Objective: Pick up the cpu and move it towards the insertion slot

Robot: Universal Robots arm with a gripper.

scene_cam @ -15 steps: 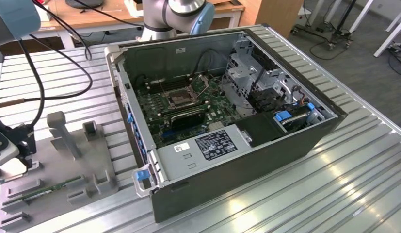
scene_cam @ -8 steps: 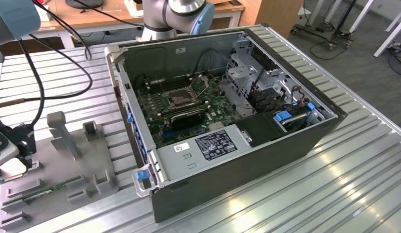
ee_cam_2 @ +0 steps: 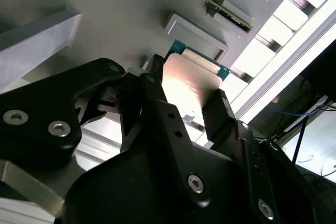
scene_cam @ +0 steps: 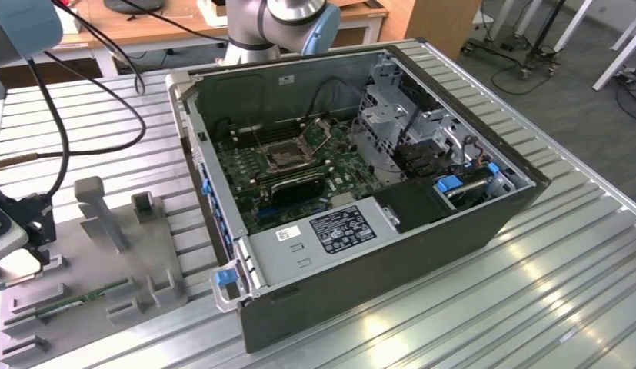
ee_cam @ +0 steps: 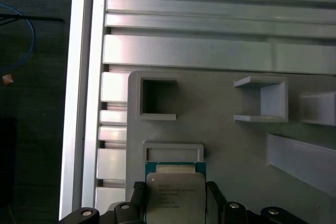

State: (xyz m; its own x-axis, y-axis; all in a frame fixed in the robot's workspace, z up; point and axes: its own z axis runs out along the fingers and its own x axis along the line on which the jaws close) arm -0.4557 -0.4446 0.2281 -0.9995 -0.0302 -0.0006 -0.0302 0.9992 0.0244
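Exterior view, left to right: gripper (scene_cam: 18,257) at the tray's (scene_cam: 143,254) edge on the exterior view's left; then the open case (scene_cam: 400,246) with the motherboard (scene_cam: 297,181) inside; slot (scene_cam: 280,156) at motherboard centre.

Clenched on the cpu (ee_cam: 175,192) in the first wrist view: fingers (ee_cam: 214,200) set against two opposite edges, pale top facing up toward the cameras. Located just beside a shallow framed recess (ee_cam: 173,150) of the tray. Cannot tell whether lifted clear of the tray.

Square, so no long axis. Flat, top up.

Slot well apart from the gripper, toward the exterior view's right, past the whole tray and over the case wall.
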